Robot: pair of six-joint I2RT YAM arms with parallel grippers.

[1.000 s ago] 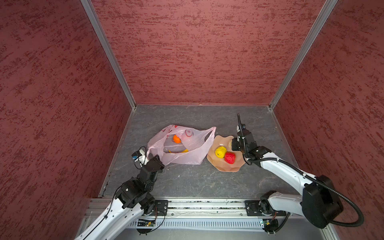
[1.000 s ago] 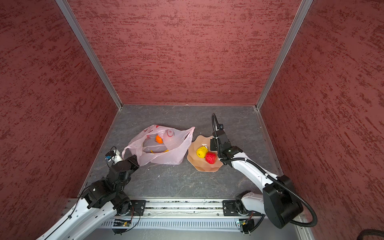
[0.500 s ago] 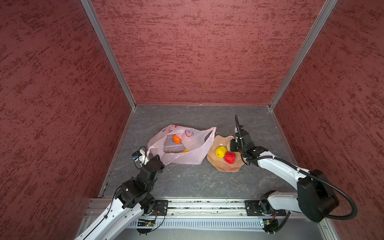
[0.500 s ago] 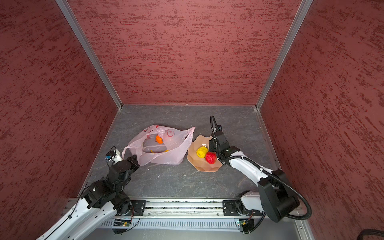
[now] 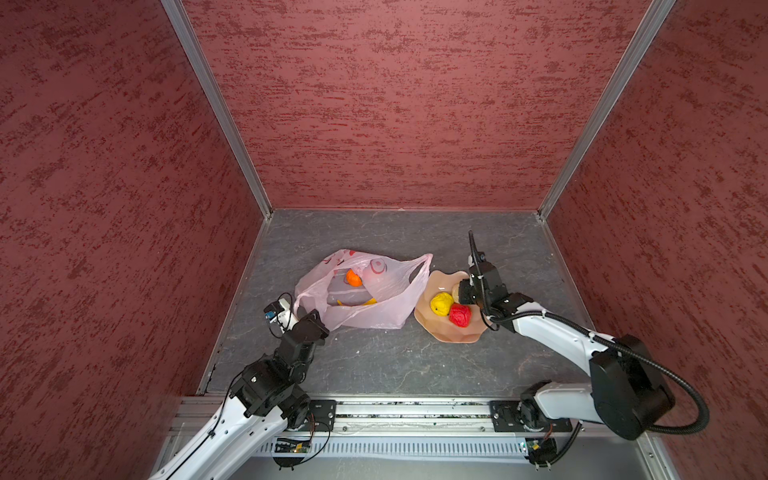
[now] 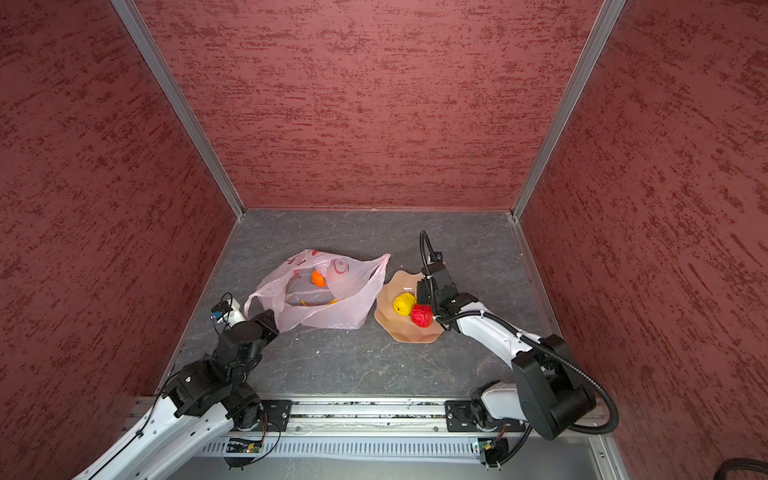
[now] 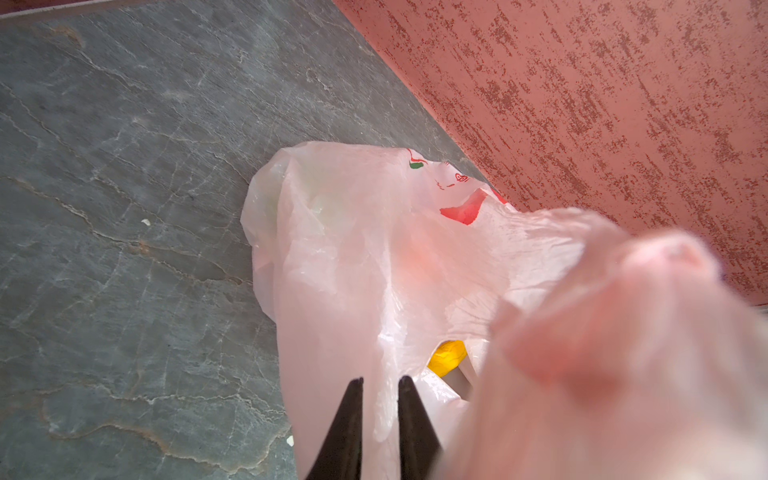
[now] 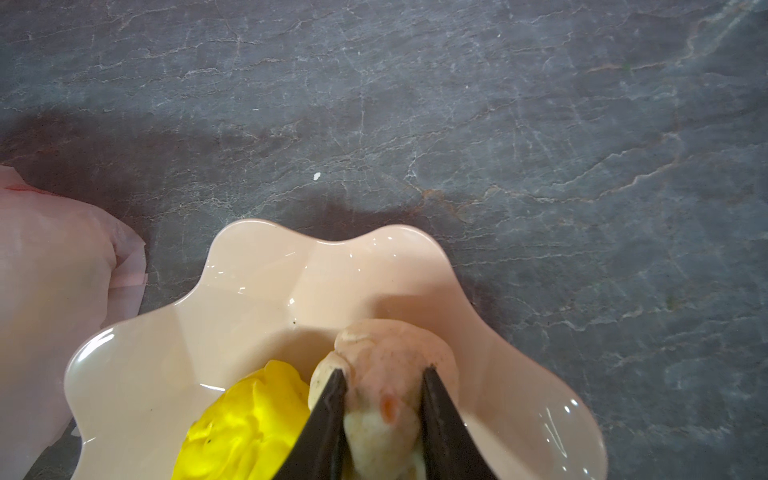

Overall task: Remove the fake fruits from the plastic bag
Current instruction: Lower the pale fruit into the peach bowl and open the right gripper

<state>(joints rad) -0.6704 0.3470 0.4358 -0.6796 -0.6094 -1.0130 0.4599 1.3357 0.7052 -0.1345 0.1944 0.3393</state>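
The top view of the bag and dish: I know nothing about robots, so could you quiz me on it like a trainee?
1. True or false: the red ball lies inside the plastic bag.
2. The right gripper is shut on: A the red ball, B the beige lumpy piece, C the plastic bag.
3. Which round fruit shows inside the plastic bag?
Key: 1 false, it lies in the dish; 2 B; 3 the orange ball.

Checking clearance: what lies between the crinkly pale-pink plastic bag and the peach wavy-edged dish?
Only a narrowing wedge of bare grey tabletop, clearest in the right wrist view.
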